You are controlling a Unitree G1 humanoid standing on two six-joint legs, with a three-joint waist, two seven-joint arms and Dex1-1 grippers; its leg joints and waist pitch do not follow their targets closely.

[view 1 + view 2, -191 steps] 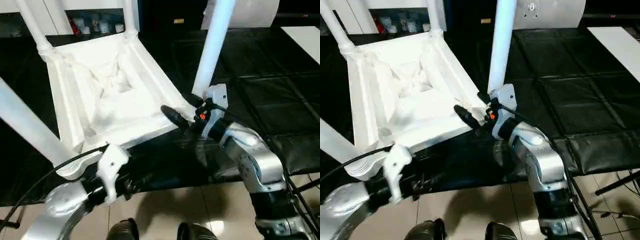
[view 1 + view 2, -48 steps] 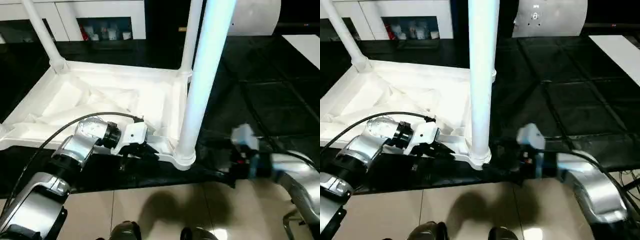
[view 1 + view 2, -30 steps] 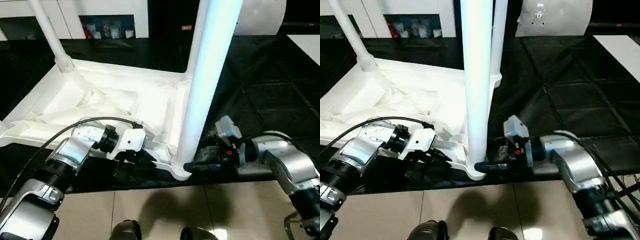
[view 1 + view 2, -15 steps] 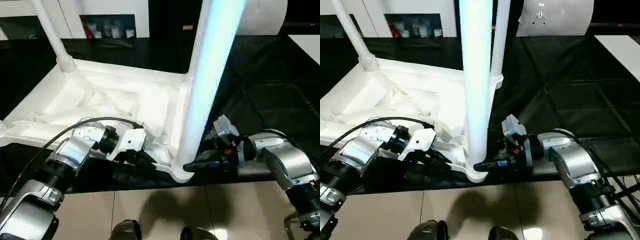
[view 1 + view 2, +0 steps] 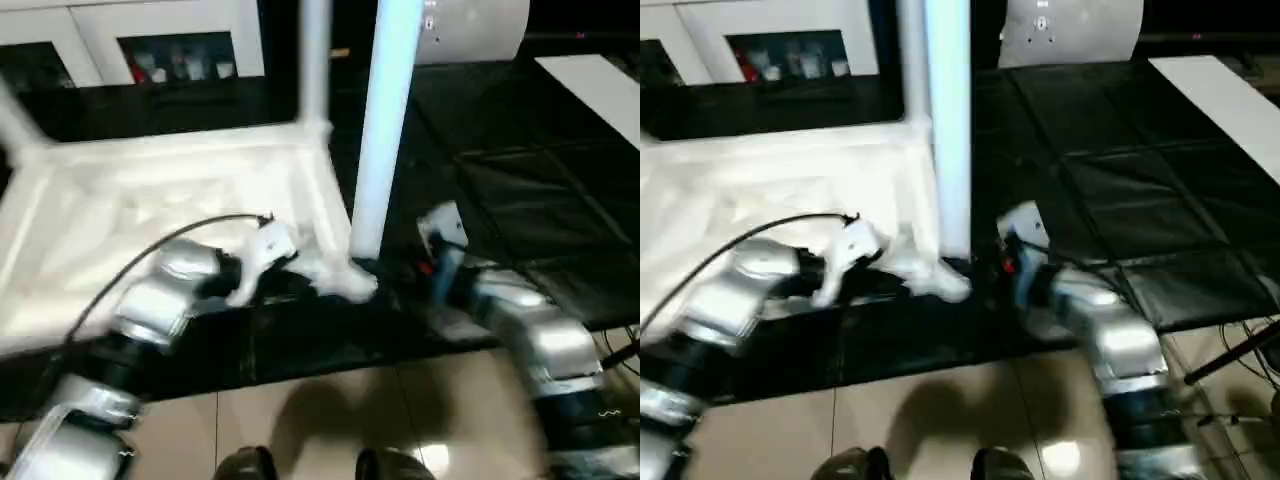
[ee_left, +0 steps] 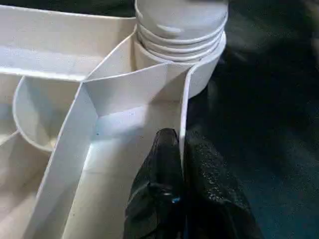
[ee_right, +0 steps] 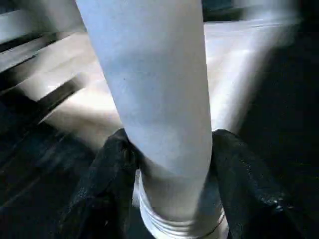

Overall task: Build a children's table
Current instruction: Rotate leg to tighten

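The children's table lies upside down at centre-left, legs pointing upright. The left gripper pinches its rim; the right gripper clasps the near leg.

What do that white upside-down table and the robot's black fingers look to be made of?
The table looks like moulded white plastic, smooth and slightly glossy: thin ribs, with ridged rings at the leg base. The fingers look like black rubbery pads, matte and finely pebbled; the exact material is unclear.

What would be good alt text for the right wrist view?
The right gripper closes its two black fingers around a white table leg, just above the ridged rings at its base. Behind the leg lies the white tabletop on a black cover.
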